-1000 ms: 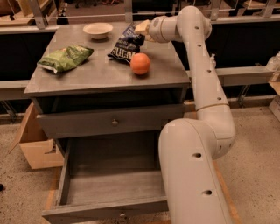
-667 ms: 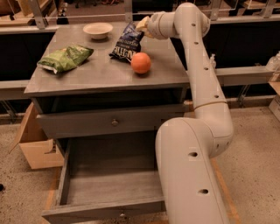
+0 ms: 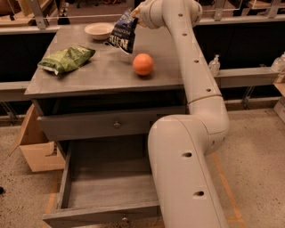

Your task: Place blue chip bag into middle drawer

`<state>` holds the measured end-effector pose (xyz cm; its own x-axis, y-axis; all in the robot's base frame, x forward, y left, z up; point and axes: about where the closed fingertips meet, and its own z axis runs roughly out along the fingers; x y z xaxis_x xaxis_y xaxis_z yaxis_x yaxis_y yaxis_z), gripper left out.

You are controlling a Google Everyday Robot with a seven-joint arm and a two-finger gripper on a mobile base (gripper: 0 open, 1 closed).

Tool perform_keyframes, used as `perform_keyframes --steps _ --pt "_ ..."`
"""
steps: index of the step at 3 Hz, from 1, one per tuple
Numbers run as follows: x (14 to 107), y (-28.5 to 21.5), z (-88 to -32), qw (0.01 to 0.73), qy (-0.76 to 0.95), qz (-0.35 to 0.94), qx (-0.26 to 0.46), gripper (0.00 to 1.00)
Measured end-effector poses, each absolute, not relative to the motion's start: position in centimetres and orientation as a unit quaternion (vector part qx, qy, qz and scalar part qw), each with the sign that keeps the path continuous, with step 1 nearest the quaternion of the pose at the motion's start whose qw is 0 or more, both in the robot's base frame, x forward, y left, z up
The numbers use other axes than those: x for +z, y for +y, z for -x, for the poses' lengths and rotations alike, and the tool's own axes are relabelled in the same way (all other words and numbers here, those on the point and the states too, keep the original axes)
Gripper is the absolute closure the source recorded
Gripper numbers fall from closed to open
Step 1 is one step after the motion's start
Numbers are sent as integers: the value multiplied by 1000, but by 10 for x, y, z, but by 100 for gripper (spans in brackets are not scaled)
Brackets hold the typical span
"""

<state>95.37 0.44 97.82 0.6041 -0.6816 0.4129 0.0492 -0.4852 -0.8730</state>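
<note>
over the tabletop (image 3: 102, 73), fingers (image 3: 136, 12) pinch blue chip bag (image 3: 123, 34) (top corner).

The gripper (image 3: 136, 13), smooth matt cream plastic, pinches the top of the glossy, crinkled foil blue chip bag (image 3: 124, 33) above the table (image 3: 102, 75). The middle drawer (image 3: 111, 189) is matt grey wood — grainy, unpolished planks.

Your claw (image 3: 135, 12) hangs over the far edge of the tabletop (image 3: 102, 78). Near it, on the camera's left, sits a white bowl (image 3: 99, 30). An orange (image 3: 143, 64) rests in front of the claw. The green chip bag (image 3: 67, 59) lies well apart to its left, and a cardboard box (image 3: 35, 149) stands far below it on the floor.
</note>
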Motion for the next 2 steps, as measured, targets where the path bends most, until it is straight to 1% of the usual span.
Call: perform_keyframes --steps 1,2 --pt "997 25 -939 495 224 759 -358 100" --pt "1016 24 -902 510 207 773 -317 100"
